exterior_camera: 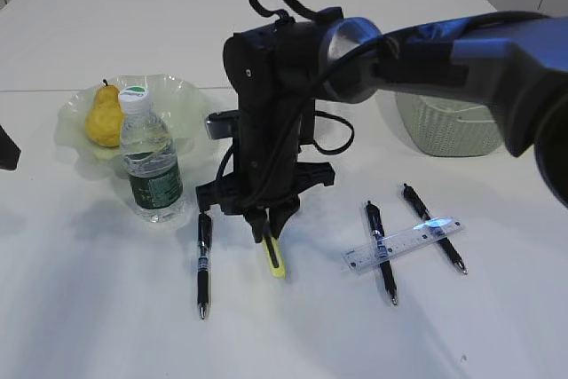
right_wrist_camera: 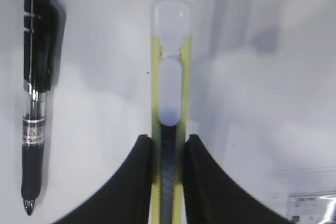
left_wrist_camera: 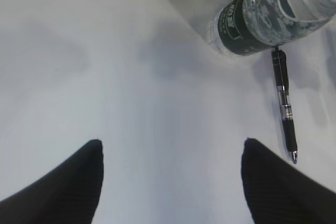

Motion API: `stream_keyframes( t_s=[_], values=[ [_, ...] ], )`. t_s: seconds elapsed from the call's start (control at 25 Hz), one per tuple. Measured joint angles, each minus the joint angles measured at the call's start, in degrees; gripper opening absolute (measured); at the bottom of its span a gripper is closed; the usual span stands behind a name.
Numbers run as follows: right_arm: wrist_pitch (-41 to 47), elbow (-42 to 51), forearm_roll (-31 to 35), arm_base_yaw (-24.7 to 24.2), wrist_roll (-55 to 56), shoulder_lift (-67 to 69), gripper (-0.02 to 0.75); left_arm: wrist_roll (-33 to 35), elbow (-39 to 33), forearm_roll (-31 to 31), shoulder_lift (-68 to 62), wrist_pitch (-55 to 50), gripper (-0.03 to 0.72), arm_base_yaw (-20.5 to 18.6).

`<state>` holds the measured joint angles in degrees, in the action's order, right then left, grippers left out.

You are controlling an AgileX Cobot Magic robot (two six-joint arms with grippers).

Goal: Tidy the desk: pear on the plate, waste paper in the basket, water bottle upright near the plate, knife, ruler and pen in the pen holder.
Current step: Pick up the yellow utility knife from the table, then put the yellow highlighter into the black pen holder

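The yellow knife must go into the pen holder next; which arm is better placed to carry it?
The right. Its fingers are already closed on the yellow knife and hold it above the table. The left gripper hangs open over bare table beside the water bottle.

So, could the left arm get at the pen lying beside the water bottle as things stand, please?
Probably yes. The left gripper is open over bare table, and the pen lies flat just to its side, with nothing between them. The water bottle stands close to the pen's top end only.
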<state>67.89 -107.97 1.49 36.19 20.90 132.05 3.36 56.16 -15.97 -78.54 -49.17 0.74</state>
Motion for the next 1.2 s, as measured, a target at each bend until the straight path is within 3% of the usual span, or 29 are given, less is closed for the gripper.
stream_keyframes(
  t_s=[0.32, 0.56, 0.8, 0.92, 1.2],
  values=[
    [-1.03, 4.83, -4.79, 0.00, -1.63, -7.87, 0.102, 0.00, 0.00, -0.10, 0.00, 0.10, 0.582, 0.00],
    [-11.91, 22.90, -4.79, -1.15, -2.30, -19.40, 0.102, 0.00, 0.00, -0.10, 0.00, 0.10, 0.582, 0.00],
    [-23.96, 39.20, -4.79, -8.13, -4.90, -33.88, 0.102, 0.00, 0.00, -0.10, 0.00, -0.26, 0.576, 0.00],
    [-28.61, 40.27, -4.92, -11.24, -9.18, -37.45, 0.102, 0.00, 0.00, -0.10, 0.00, -0.35, 0.575, 0.00],
    [-44.13, 40.35, -5.01, -12.35, -12.63, -36.85, 0.101, 0.00, 0.00, -0.10, 0.00, -0.35, 0.575, 0.00]
  ],
)
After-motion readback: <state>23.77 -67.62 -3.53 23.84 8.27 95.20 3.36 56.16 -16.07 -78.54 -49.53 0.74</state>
